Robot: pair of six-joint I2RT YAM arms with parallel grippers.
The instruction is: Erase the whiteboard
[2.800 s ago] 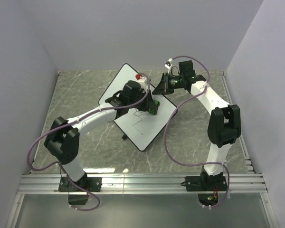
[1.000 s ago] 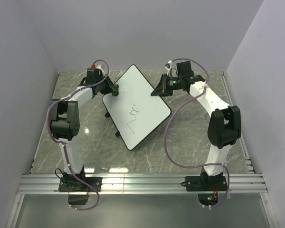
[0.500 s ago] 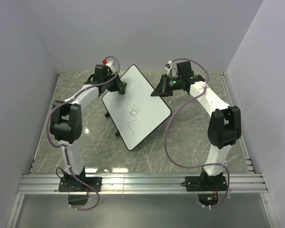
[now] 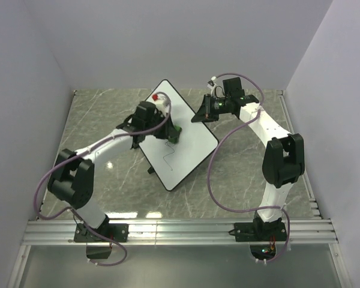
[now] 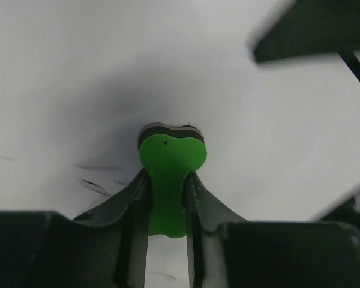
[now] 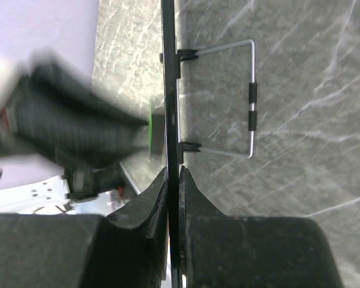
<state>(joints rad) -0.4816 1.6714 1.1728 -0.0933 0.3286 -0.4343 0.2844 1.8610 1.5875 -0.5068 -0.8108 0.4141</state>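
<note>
The whiteboard (image 4: 189, 129) sits tilted on its stand in the middle of the table, with a thin black scribble (image 4: 167, 158) on its near half. My left gripper (image 4: 171, 134) is shut on the green eraser (image 4: 175, 133) and presses it against the board just above the scribble. In the left wrist view the eraser (image 5: 168, 168) sits between my fingers (image 5: 138, 198), its end on the white surface (image 5: 258, 150), with faint marks (image 5: 93, 180) to the left. My right gripper (image 4: 199, 114) is shut on the board's far right edge (image 6: 168, 90), seen edge-on between its jaws.
The board's wire stand (image 6: 251, 99) rests on the grey marble table (image 4: 252, 174). In the right wrist view my left arm (image 6: 66, 129) is a blur in front of the board. Walls close in the table on the left, back and right.
My left gripper has swept with the eraser from the board's far left corner to its middle. The upper part of the scribble is gone. The right gripper still holds the edge.
</note>
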